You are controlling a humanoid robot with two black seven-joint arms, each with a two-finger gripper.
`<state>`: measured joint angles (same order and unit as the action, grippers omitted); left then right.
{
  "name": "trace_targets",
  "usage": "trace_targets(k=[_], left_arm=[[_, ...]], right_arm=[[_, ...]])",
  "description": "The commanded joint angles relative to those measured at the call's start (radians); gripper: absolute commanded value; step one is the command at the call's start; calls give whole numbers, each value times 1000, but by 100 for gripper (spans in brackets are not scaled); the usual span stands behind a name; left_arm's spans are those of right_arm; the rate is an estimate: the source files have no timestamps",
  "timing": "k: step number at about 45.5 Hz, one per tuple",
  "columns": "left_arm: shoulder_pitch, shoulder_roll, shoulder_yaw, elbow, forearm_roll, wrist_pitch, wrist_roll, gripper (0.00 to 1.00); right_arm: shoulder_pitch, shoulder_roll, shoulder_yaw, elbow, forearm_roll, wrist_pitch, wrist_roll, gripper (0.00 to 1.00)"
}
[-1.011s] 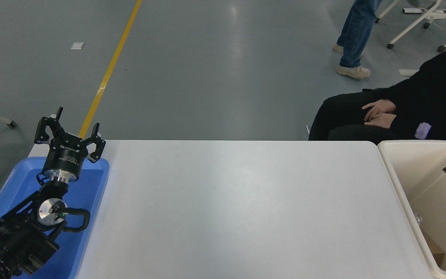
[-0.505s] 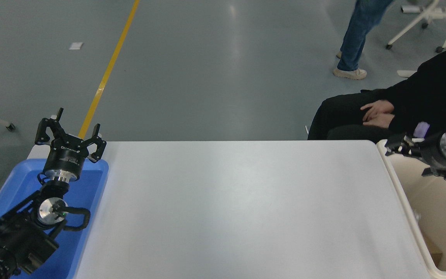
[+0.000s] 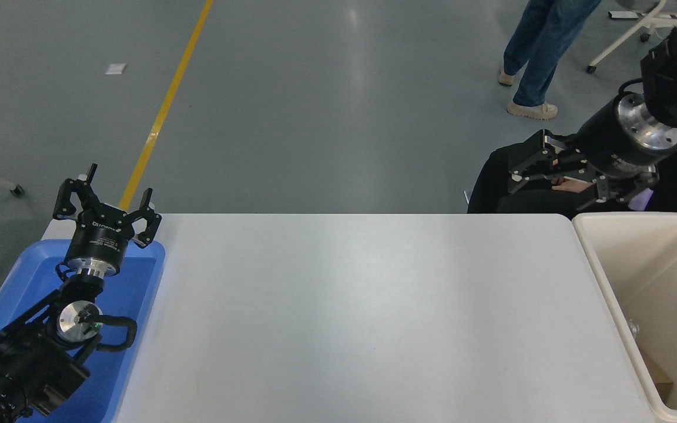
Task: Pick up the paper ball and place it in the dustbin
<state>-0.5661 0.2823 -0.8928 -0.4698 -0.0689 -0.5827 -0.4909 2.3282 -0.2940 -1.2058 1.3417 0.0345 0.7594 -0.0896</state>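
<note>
The cream-white dustbin (image 3: 606,282) stands at the table's right end. Low inside it, behind the near rim, a flat-sided brown cardboard box (image 3: 660,379) shows, partly hidden. My right gripper (image 3: 528,165) is raised above and behind the bin's far left corner. It points left, in front of a seated person's lap, with its jaws spread and nothing between them. My left gripper (image 3: 109,195) is parked open over the blue tray (image 3: 138,276) at the lower left.
A person in black (image 3: 676,182) sits close behind the bin. Another person's legs (image 3: 532,53) stand on the floor further back. A small clear object (image 3: 634,330) lies inside the bin. The white table (image 3: 362,311) spans the middle.
My right gripper has risen out of the dustbin and swung up and left, from inside the bin to above its far corner. The standing person has stepped. The left arm has not moved.
</note>
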Motion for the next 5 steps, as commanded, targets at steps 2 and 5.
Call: trace_targets(k=[2, 5], left_arm=[[0, 0, 0, 0, 0, 0, 0, 99], [0, 0, 0, -1, 0, 0, 0, 99]], right_arm=[[43, 101, 3, 2, 2, 26, 1, 100], [43, 111, -6, -1, 2, 26, 1, 100]])
